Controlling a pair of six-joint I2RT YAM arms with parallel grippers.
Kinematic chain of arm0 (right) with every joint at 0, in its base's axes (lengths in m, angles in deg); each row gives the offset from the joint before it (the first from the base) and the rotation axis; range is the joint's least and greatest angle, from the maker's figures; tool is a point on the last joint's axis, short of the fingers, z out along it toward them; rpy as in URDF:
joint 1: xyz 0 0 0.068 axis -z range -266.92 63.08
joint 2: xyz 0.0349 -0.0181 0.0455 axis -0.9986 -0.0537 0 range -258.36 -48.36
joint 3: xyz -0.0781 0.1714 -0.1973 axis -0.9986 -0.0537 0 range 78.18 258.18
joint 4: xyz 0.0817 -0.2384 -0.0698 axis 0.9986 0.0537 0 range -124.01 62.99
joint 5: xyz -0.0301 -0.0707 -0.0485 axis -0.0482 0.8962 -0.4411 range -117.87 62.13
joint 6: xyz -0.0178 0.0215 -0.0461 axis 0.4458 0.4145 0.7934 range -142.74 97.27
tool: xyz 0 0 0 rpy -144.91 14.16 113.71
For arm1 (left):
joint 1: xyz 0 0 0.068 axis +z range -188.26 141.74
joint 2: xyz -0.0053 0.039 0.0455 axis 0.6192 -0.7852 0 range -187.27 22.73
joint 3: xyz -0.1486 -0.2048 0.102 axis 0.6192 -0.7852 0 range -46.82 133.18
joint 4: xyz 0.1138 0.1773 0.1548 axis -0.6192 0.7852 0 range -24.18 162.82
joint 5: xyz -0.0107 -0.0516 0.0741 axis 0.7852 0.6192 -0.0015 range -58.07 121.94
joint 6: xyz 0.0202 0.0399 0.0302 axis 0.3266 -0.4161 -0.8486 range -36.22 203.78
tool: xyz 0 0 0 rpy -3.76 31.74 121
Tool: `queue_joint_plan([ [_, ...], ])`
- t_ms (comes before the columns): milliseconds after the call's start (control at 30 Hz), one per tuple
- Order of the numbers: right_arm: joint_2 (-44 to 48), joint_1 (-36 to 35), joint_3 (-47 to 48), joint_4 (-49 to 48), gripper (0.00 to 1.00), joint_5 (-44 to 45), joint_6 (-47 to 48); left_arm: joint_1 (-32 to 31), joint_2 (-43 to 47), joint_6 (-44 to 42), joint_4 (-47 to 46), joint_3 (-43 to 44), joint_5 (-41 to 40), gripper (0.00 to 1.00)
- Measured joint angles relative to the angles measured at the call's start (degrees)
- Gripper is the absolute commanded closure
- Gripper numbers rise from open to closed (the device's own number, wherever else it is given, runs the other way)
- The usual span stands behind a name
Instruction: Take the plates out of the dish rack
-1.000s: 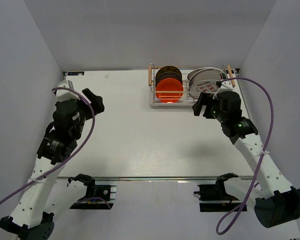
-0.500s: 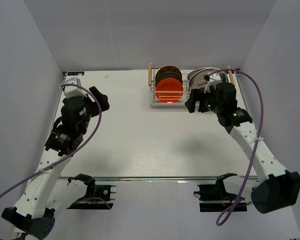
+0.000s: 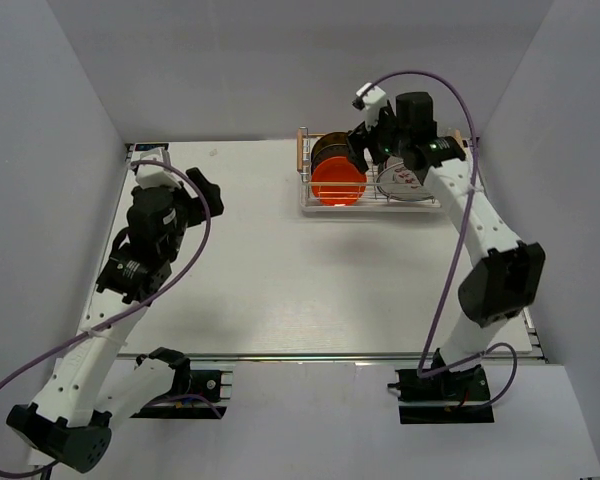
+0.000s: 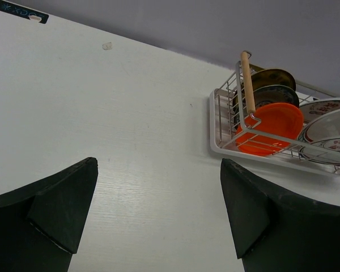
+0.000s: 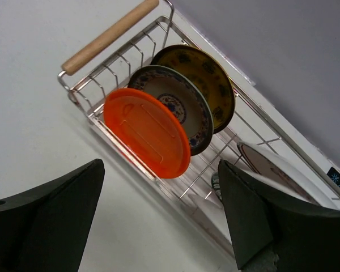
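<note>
White tabletop (image 3: 280, 260) and pale grey walls surround you, with the dish rack (image 4: 222, 124) sitting at the table's far edge, right of centre. Your left gripper (image 4: 158, 218) hangs over bare table well to the left of the rack. Its jaws are spread wide, with nothing between them. Your right gripper (image 5: 158, 226) hovers above the rack's left half, jaws just as wide, gripping nothing and clear of the wires in the wrist view. The rack is silver wire with a light wooden handle (image 5: 109, 37) at its end. Standing on edge in it, front to back, are an orange plate (image 5: 147, 131), a dark-rimmed patterned plate (image 5: 178, 99) and a yellow patterned plate (image 5: 209, 71) — all close together. Larger white plates (image 4: 328, 122) with red markings fill the right half.
</note>
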Motion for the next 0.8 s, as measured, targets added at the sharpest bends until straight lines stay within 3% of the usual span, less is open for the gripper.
queue_joint_plan([
  [367, -24.1, -1.7, 19.7, 9.4, 0.21, 9.8, 7.8, 0.0, -5.4, -0.5, -0.7, 0.0, -0.2, 0.02],
  [600, -27.1, -2.4, 19.8, 11.8, 0.24, 12.8, 8.0, 0.3, -6.9, -1.0, -0.7, 0.0, -0.4, 0.02],
  [733, -27.1, -2.4, 19.8, 11.8, 0.39, 14.2, 7.3, 0.4, -7.1, -1.1, -0.7, 0.0, -0.7, 0.02],
  [800, -27.1, -2.5, 19.8, 11.8, 0.42, 14.6, 6.7, 0.4, -7.2, -1.2, -0.7, 0.0, -1.0, 0.02],
])
